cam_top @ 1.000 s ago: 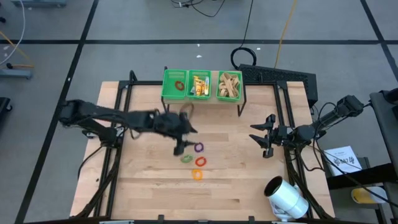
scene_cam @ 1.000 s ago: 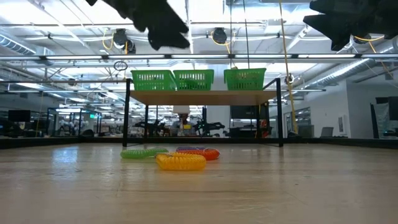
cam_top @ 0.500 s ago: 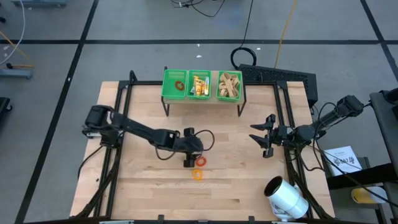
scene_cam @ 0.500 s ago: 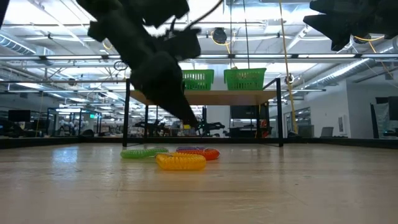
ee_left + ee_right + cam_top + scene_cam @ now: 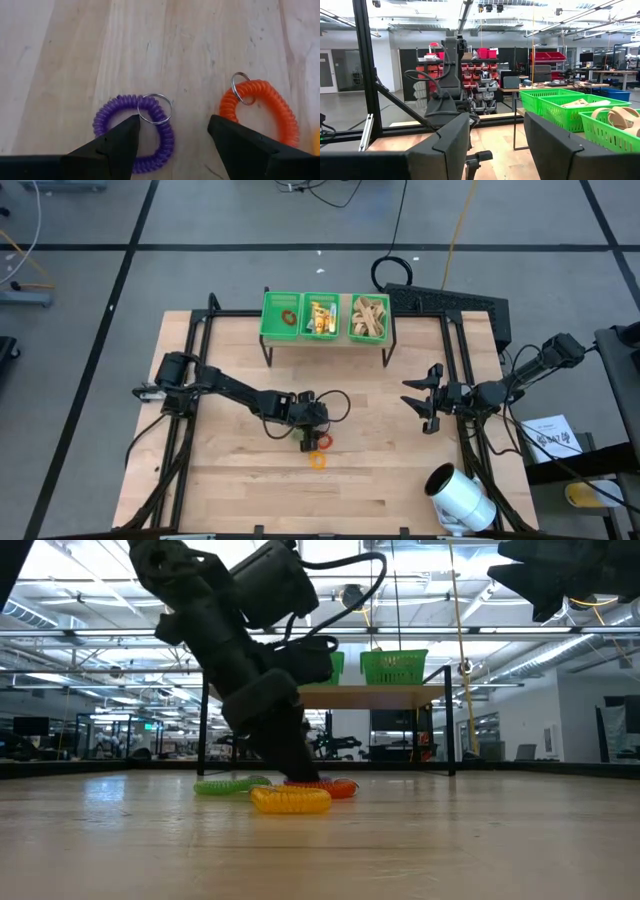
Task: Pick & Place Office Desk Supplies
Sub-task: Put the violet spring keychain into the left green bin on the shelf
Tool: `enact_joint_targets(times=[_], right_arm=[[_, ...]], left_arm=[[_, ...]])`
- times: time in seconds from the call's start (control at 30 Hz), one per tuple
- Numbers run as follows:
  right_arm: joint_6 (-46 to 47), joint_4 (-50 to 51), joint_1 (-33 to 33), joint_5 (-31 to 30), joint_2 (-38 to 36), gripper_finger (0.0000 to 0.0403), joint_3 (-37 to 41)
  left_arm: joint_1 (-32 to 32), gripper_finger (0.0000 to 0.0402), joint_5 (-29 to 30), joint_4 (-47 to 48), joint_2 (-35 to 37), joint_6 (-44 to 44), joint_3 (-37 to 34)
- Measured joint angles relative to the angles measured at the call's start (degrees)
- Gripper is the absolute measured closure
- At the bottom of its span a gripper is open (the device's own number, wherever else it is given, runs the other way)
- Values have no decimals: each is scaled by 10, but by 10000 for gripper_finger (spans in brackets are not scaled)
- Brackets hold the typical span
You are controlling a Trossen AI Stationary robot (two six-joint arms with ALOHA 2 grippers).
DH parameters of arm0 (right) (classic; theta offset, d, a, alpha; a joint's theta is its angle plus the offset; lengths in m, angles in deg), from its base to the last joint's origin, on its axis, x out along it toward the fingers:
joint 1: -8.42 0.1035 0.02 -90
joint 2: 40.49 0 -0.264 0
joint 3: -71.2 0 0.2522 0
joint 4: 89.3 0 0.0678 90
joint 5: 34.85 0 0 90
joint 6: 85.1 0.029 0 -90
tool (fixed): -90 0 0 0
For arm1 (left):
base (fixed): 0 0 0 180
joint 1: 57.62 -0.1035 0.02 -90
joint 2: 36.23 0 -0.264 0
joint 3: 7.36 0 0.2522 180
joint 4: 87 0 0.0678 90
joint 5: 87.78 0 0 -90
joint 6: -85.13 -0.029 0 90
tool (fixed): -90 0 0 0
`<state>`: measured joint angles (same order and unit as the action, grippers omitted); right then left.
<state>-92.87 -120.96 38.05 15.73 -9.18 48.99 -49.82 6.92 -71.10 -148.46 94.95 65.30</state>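
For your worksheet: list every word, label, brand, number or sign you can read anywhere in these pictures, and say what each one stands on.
None can be read in any view.
White paper sheet beside the table's right edge: dark print, too small to read.
Green baskets, coil rings such as the purple coil ring, white cylinder: no lettering visible.
Back-room shelves with red bins: any labels too small to read.

Purple coil ring (image 5: 135,131) and orange coil ring (image 5: 260,111), each bearing a metal key ring, lie flat on the wood; yellow (image 5: 290,800) and green (image 5: 230,785) coils lie nearby.
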Motion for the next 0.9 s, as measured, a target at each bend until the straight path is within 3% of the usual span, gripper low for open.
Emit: enact_joint_targets(times=[0.13,0.53,0.9], right_arm=[[0,0,0,0,0,220,0],[0,0,0,0,0,220,0],[0,0,0,0,0,220,0]], left_arm=[[-7,187,-4,1,2,8,0],[-19,379,10,1,0,26,-1],[-27,374,-4,-2,47,19,-6]])
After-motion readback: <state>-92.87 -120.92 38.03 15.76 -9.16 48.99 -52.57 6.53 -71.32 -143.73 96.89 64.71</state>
